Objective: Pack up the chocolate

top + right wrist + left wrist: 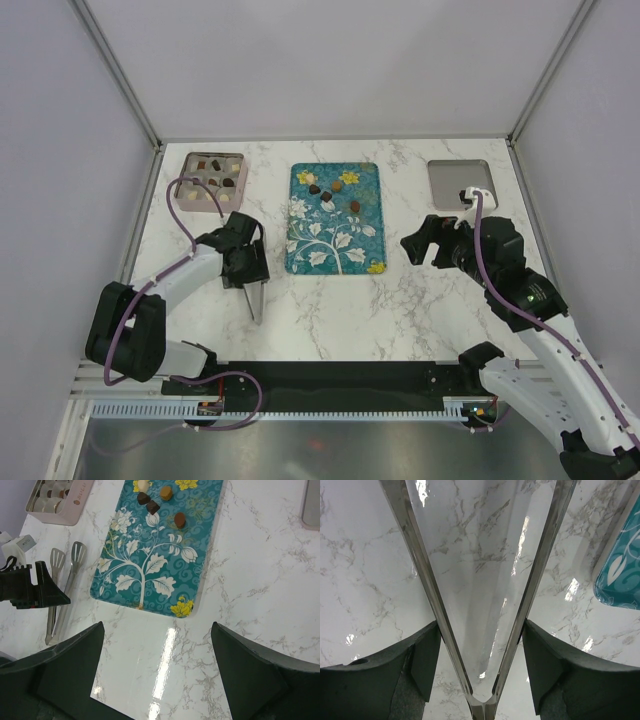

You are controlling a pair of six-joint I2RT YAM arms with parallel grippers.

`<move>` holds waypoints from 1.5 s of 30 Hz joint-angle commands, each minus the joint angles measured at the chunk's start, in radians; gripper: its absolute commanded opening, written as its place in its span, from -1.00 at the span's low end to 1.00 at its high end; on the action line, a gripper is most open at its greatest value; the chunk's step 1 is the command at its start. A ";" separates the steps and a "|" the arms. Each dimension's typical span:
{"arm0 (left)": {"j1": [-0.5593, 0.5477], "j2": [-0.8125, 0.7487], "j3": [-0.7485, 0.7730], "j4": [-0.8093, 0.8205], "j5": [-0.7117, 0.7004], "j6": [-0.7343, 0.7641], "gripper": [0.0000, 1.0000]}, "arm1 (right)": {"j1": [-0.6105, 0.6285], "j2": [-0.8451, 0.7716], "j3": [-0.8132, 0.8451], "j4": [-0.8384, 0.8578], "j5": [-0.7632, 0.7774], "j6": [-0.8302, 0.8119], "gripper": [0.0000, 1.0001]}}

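Note:
Several chocolates (327,196), dark brown, mid brown and cream, lie at the far end of the teal flower-print tray (334,240); they also show in the right wrist view (153,507). More pieces sit in the compartments of the pink box (216,177) at the far left. My left gripper (245,262) is opening around the metal tongs (254,300) left of the tray, over the marble. In the left wrist view my left gripper (480,630) has both spread tong arms (420,565) between its fingers. My right gripper (425,245) is open and empty right of the tray, its view (157,630) over the tray and marble.
A grey box lid (459,182) lies at the far right, its edge in the right wrist view (312,505). The tray corner shows in the left wrist view (620,575). White walls close in the table on three sides.

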 commanded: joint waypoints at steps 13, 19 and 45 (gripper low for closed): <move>-0.040 -0.103 0.013 -0.033 -0.037 -0.062 0.99 | -0.001 0.046 0.032 0.009 -0.016 0.047 0.93; -0.040 -0.276 0.177 -0.064 0.133 0.054 0.99 | -0.001 0.308 0.187 -0.013 0.148 -0.006 0.93; -0.040 -0.467 0.006 0.059 0.522 0.245 0.99 | -0.366 1.403 0.827 0.093 0.209 -0.258 -0.15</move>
